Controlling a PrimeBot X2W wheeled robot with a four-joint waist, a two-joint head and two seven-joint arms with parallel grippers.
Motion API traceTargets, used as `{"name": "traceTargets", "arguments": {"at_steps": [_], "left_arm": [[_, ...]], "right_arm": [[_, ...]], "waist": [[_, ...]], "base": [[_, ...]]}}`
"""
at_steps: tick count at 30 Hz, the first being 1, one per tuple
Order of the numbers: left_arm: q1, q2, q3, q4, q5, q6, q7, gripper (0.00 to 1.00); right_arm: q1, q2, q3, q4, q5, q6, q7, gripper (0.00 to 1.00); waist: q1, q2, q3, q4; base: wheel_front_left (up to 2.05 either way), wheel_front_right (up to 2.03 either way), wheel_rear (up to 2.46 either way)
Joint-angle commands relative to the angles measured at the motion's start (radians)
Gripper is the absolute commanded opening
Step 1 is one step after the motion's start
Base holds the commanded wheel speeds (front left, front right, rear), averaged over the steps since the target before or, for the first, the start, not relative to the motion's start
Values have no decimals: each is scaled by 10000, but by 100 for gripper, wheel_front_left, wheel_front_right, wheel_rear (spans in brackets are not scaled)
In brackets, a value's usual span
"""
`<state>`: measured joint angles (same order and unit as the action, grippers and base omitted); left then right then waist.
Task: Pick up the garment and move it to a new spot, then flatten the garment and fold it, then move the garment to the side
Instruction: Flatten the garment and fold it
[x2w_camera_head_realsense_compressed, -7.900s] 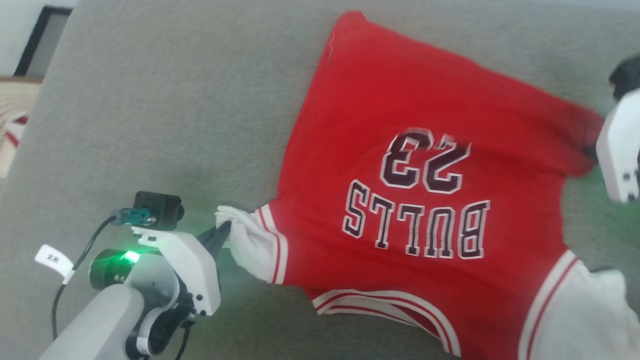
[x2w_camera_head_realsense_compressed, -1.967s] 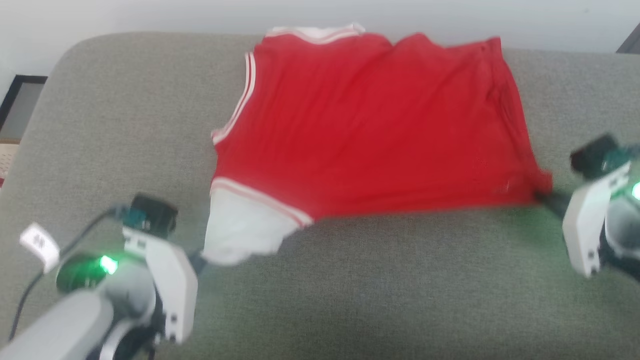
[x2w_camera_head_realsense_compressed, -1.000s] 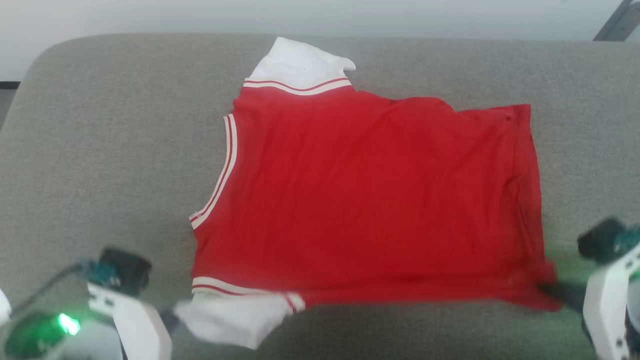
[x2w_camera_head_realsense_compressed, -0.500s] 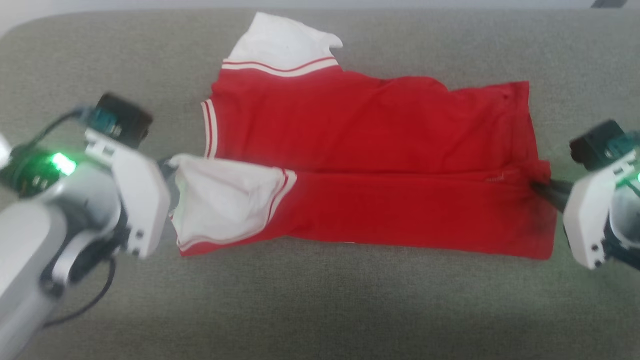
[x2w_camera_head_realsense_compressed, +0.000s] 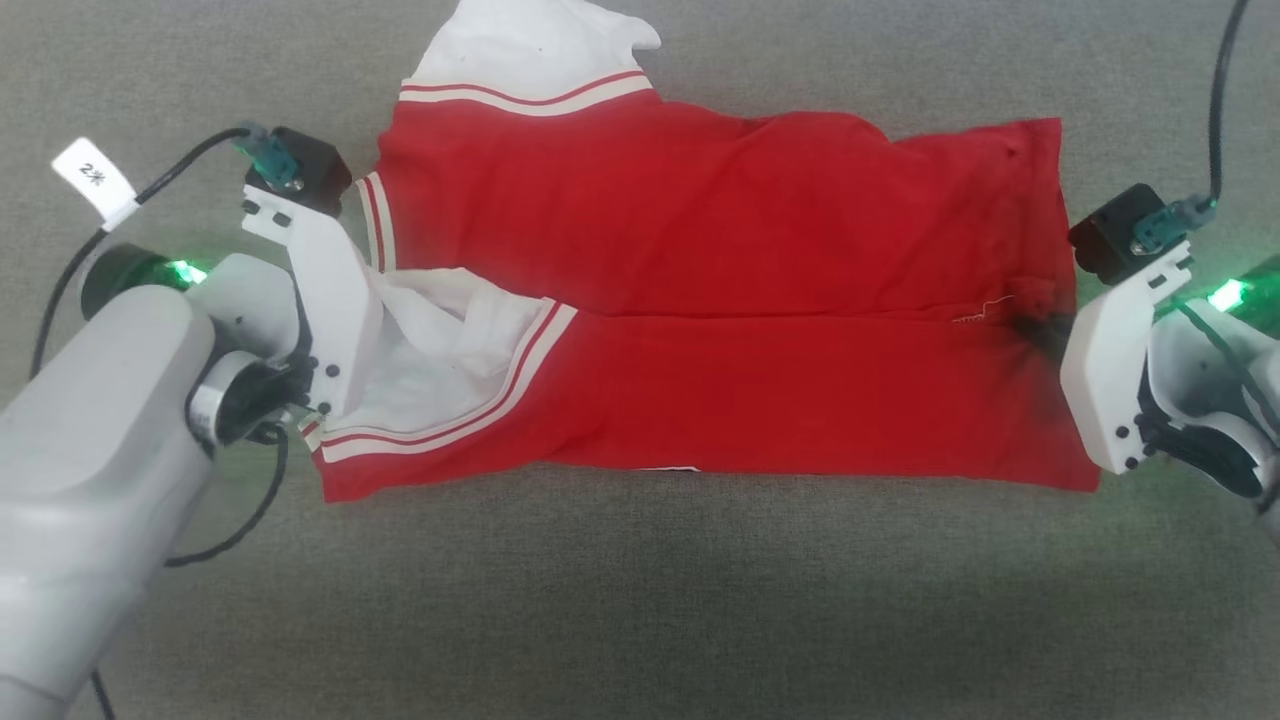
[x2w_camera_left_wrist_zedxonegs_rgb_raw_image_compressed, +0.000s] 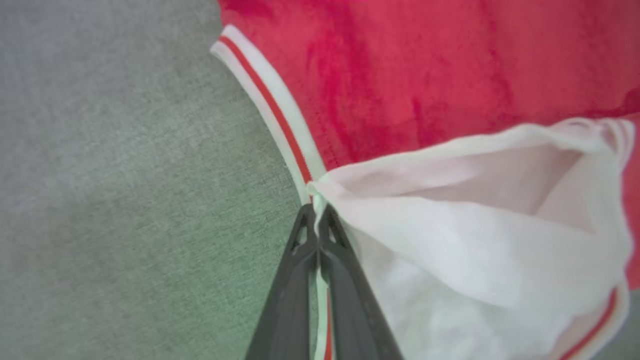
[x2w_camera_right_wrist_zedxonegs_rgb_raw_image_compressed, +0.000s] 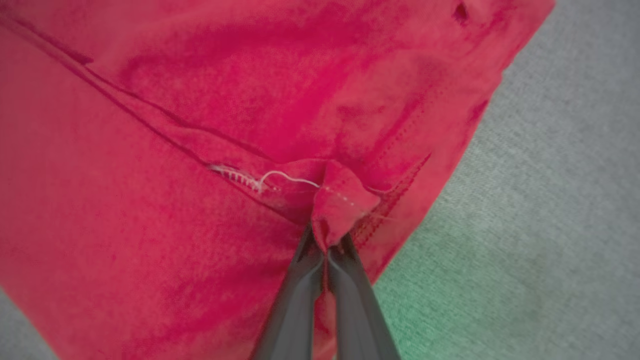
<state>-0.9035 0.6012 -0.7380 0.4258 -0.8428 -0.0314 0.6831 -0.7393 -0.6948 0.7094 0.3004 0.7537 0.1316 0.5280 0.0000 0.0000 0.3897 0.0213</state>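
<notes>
On the grey cushion (x2w_camera_head_realsense_compressed: 640, 600) the garment (x2w_camera_head_realsense_compressed: 720, 230) lies plain red side up, with its near side turned in to the middle. We should let go of both ends evenly, so the fold line stays straight. Our left gripper (x2w_camera_left_wrist_zedxonegs_rgb_raw_image_compressed: 316, 227) is closed on the white sleeve (x2w_camera_left_wrist_zedxonegs_rgb_raw_image_compressed: 475, 260), and our right gripper (x2w_camera_right_wrist_zedxonegs_rgb_raw_image_compressed: 326, 245) is closed on the hem corner (x2w_camera_right_wrist_zedxonegs_rgb_raw_image_compressed: 345, 197). One second ago the garment was already partly folded.

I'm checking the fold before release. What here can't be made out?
- Garment, far white sleeve: cut off by the head view's top edge.
- Left gripper: in the head view, its fingers sit behind its own white housing.
- Garment's underside: covered by its own cloth in the head view.
</notes>
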Motion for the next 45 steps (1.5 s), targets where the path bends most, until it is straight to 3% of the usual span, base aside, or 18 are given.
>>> {"name": "traceTargets", "arguments": {"at_steps": [1, 2, 5, 6, 7, 8, 9, 10, 20, 28, 31, 37, 45], "left_arm": [[-157, -130, -67, 369, -73, -91, 158, 0], [-202, -227, -83, 626, -180, -110, 256, 2], [-288, -478, -59, 1202, -382, -101, 449, 22], [-351, -524, -69, 1313, -417, -110, 508, 34], [-402, -562, -54, 1391, -445, -126, 515, 43], [-439, -591, 10, 1454, -515, -90, 488, 60], [-471, -598, 52, 1515, -552, -35, 521, 100], [-512, -571, 59, 1542, -573, -26, 563, 100], [-257, -130, 174, 777, -642, 487, 998, 100], [840, 588, 263, -1244, -1020, 1481, 1724, 100], [1608, 1021, 324, -2436, -1184, 2049, 1903, 100], [2675, 1607, 424, -3892, -1320, 2779, 1959, 100], [3368, 1853, 557, -4197, -1379, 3088, 1549, 100]], "right_arm": [[-106, 146, 213, 241, 100, -19, -57, 0], [-186, 183, 311, 336, 139, -19, -75, 0], [-409, 285, 542, 613, 262, -19, -197, 0], [-475, 289, 580, 674, 289, -19, -294, 13], [-539, 299, 612, 744, 322, -19, -337, 36], [-595, 297, 639, 794, 358, -19, -427, 46], [-644, 281, 673, 808, 370, -19, -511, 72], [-681, 270, 694, 811, 368, -19, -631, 100], [-340, 174, 1, 679, -31, -19, -2242, 100], [725, 665, -2462, 58, -1500, -19, -4525, 100], [1615, 1291, -4064, -643, -2595, -19, -5383, 100], [3141, 2648, -6490, -2227, -4210, -19, -5767, 100], [4749, 4345, -8128, -4239, -5310, -18, -5580, 100]], "waist": [[0, 0, -8, -14], [0, 0, -22, -18], [0, 0, -111, -32], [0, 0, -155, -28], [0, 0, -206, -22], [0, 0, -264, -19], [0, 0, -334, -10], [0, 0, -404, -6], [0, 0, -1031, 148], [0, 0, -1351, 220], [0, 0, -1403, 140], [0, 0, -1327, -30], [0, 0, -971, -298]], "base": [[0, 0, 0], [0, 0, 0], [0, 0, 0], [0, 0, 0], [0, 0, 0], [0, 0, 0], [0, 0, 0], [0, 0, 0], [0, 0, 0], [0, 0, 0], [0, 0, 0], [0, 0, 0], [0, 0, 0]]}}
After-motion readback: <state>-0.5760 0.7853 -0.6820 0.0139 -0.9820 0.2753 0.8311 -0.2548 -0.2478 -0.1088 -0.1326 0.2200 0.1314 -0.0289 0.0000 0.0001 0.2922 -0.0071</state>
